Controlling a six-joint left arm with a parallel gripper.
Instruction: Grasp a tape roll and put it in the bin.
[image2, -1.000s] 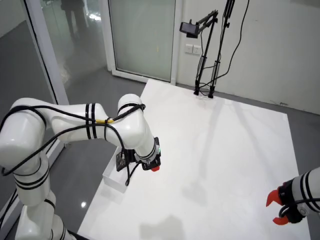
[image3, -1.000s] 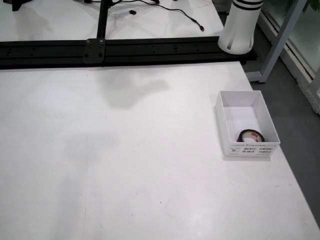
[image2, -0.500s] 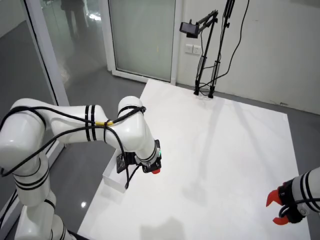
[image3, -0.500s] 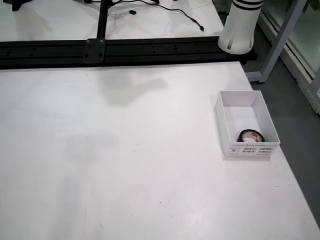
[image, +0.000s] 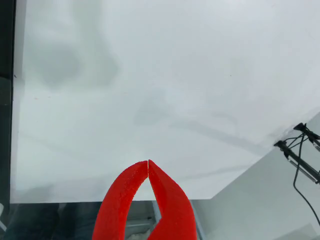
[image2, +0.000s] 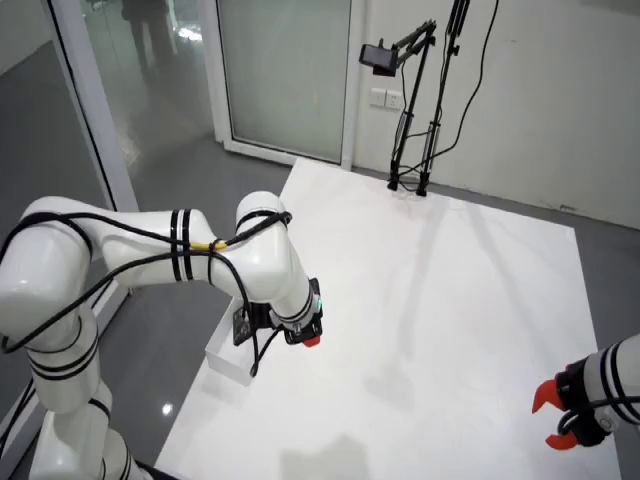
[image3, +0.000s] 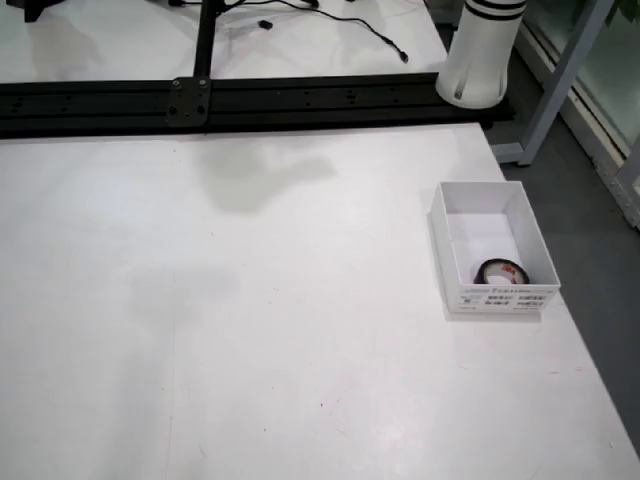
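Note:
A dark tape roll (image3: 497, 271) lies inside the white bin (image3: 438, 240) at the table's right edge in the view from above. Neither arm nor gripper shows in that view. In the view that rides on the gripper, my gripper (image: 148, 161) has its red fingers closed tip to tip over bare white table, with nothing between them. The view from the side shows the gripper (image2: 308, 340) high above the table just right of the bin (image2: 224, 358), which the arm partly hides.
A second arm's red gripper (image2: 557, 418) hangs at the table's near right corner in the view from the side. A black rail (image3: 240, 100) and the arm's white base (image3: 484, 55) lie along the table's far side in the view from above. A camera stand (image2: 412, 120) is at the far end.
In the view from the side the arm has barely moved. The tape roll and bin have not moved.

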